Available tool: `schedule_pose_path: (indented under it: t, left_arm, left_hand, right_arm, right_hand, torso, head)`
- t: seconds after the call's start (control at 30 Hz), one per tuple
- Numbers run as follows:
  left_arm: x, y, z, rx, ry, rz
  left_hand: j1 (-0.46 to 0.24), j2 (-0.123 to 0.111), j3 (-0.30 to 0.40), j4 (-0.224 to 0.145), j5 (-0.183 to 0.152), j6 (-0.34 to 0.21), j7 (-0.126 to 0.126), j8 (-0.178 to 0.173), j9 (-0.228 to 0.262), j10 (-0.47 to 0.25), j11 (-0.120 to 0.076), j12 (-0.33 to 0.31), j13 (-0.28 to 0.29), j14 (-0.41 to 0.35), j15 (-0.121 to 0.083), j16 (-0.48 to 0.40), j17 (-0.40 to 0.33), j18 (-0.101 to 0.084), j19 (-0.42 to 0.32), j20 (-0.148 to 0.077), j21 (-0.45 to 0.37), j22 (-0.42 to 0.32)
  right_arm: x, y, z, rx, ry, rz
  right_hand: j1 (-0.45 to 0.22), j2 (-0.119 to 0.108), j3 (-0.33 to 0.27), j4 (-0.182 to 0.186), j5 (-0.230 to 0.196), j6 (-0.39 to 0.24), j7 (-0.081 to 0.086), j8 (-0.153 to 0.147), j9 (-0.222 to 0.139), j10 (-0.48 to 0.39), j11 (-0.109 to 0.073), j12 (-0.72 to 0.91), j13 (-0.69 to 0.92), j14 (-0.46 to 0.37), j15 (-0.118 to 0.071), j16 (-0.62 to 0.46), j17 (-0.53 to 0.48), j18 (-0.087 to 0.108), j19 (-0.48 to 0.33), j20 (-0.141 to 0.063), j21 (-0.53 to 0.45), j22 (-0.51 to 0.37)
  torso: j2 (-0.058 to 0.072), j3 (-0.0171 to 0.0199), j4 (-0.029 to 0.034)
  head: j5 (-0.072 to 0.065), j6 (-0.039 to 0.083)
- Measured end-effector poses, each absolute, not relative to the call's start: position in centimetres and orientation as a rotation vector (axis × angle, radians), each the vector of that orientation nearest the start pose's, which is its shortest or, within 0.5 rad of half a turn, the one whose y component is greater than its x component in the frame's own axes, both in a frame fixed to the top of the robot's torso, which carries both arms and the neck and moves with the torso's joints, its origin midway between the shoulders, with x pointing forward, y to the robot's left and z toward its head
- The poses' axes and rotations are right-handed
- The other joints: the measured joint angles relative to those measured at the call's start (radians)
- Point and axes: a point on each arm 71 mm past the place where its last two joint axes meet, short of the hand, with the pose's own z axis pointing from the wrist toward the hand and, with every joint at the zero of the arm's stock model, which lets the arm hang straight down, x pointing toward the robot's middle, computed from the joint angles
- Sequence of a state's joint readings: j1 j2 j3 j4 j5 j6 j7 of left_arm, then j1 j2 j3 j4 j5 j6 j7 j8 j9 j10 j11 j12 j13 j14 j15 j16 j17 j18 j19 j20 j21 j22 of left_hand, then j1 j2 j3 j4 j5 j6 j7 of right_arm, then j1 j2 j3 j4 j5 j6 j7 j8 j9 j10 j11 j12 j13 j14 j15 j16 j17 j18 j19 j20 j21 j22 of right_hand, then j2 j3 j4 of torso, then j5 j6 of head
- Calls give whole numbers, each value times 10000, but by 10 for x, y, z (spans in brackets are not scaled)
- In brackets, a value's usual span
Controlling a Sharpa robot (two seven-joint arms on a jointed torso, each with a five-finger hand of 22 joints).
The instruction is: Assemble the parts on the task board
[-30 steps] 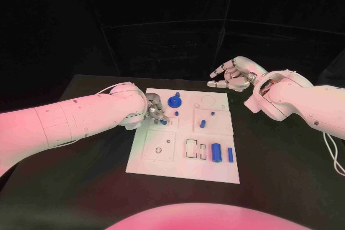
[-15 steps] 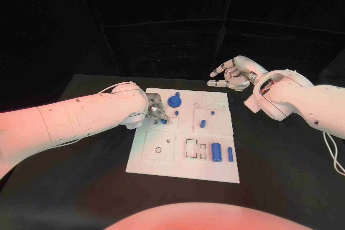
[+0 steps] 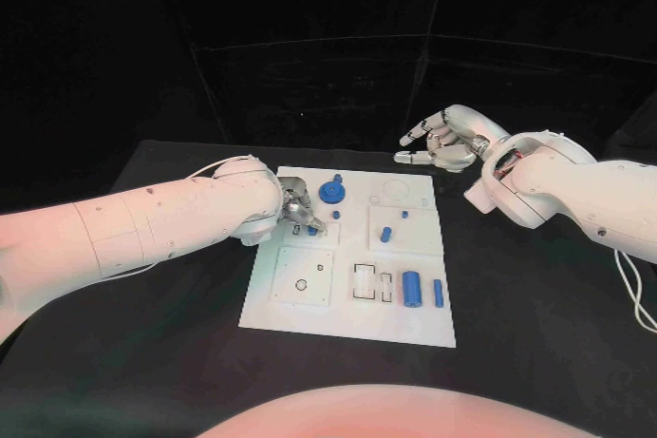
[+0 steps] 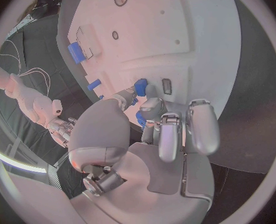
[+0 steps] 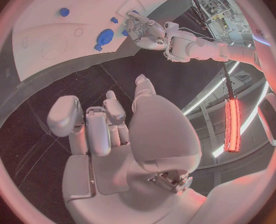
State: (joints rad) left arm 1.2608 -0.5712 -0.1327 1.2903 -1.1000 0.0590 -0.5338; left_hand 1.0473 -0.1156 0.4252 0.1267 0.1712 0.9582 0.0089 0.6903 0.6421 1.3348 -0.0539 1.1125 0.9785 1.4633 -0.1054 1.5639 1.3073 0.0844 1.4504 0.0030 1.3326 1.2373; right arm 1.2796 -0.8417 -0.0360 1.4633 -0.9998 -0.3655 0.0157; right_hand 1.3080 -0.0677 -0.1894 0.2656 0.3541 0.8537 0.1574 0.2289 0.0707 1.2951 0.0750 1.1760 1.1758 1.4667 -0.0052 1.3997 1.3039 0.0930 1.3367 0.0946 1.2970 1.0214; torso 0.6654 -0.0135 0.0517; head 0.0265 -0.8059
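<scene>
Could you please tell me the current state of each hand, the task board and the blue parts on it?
left hand: low over the board's left part, fingers pinching a small blue part
right hand: raised beyond the board's far right corner, fingers apart, holding nothing
task board: flat on the table
large blue cylinder: lying on the board
round blue part: seated near the board's far edge

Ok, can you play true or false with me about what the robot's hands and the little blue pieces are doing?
1. The left hand is over the task board, fingers on a small blue part. True.
2. The right hand holds a blue piece. False: it holds nothing, off the board's far corner.
3. Two blue cylinders lie side by side on the board. True.
4. The board is black. False: it is white; the table is black.
</scene>
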Motion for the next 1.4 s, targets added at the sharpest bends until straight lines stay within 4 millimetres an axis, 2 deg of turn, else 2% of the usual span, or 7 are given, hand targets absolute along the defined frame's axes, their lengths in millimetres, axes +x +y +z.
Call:
schedule_pose_path:
  t: [0.17,0.43,0.6,0.77,1.0,1.2,1.4]
  left_arm:
    - [516,150,-236,-1285,22678,-3398]
    - [517,153,-237,-1369,22677,-3302]
    - [517,158,-237,-1491,22645,-3278]
    - [516,162,-231,-1716,22522,-3434]
    - [523,163,-207,-2336,22065,-4091]
    - [531,172,-185,-2703,21714,-4442]
    - [542,182,-170,-2795,21806,-4343]
  left_hand:
    - [-213,51,-346,215,0,20,-19,4,51,0,0,0,-4,0,0,0,0,0,11,-11,38,48]
    - [-632,-159,-1347,678,0,36,-36,4,139,-1,1,0,-78,0,1,0,0,-1,11,-11,38,31]
    - [-729,-223,-2268,1114,-980,-68,65,-117,168,-16,17,0,-168,0,1,0,0,-1,11,-11,-36,-56]
    - [-694,-56,-3102,1577,-1133,-370,252,-438,23,-299,184,-244,-463,5,6,0,0,-1,-11,11,-116,-104]
    - [-540,170,-3807,1622,-1163,-700,400,-861,-268,-707,307,-713,-1073,22,132,0,0,0,-108,107,-276,-224]
    - [214,445,-4103,1530,-1163,-883,587,-1351,-763,-970,469,-1095,-1640,20,273,0,0,0,-237,235,-584,-560]
    - [335,467,-4179,1531,-1163,-883,587,-1393,-912,-1005,504,-1133,-1719,20,273,0,0,-1,-265,263,-644,-664]
  right_arm:
    - [512,-220,-145,2360,16089,8806]
    - [512,-220,-145,2366,16093,8800]
    - [512,-220,-145,2374,16092,8787]
    - [513,-221,-146,2396,16087,8756]
    - [514,-223,-146,2440,16079,8708]
    - [516,-224,-146,2491,16072,8659]
    - [517,-225,-147,2523,16069,8633]
  right_hand:
    - [0,0,-33,33,-87,0,0,32,0,0,0,0,0,0,0,0,11,0,0,0,0,1]
    - [-51,51,-62,62,-225,0,0,32,-8,0,0,0,-23,0,0,0,11,0,0,0,0,-10]
    - [-51,51,-66,67,-225,0,0,32,-8,0,0,0,-34,0,0,-5,10,0,0,0,0,-29]
    - [-51,51,-89,89,-225,0,0,32,-8,-37,-38,0,-52,0,0,-38,-6,0,0,0,-40,-45]
    - [-92,92,-89,89,-262,0,0,32,-7,-37,-37,0,-61,0,0,-38,-5,0,0,0,-41,-55]
    - [-91,91,-89,89,-262,0,0,32,-7,-37,-37,0,-61,0,0,-38,-5,0,0,0,-41,-54]
    - [-91,91,-113,113,-262,-23,23,32,-7,-37,-37,0,-60,0,0,-37,-4,0,0,0,-41,-54]
  torso:
    - [0,-3,0]
    - [-3,-4,0]
    - [-5,-6,0]
    - [-6,-6,0]
    - [-6,-3,0]
    - [-6,2,1]
    - [-6,3,1]
  head:
    - [-22,2]
    - [-25,40]
    - [-24,58]
    - [-37,80]
    - [-57,102]
    - [-62,126]
    - [-51,123]
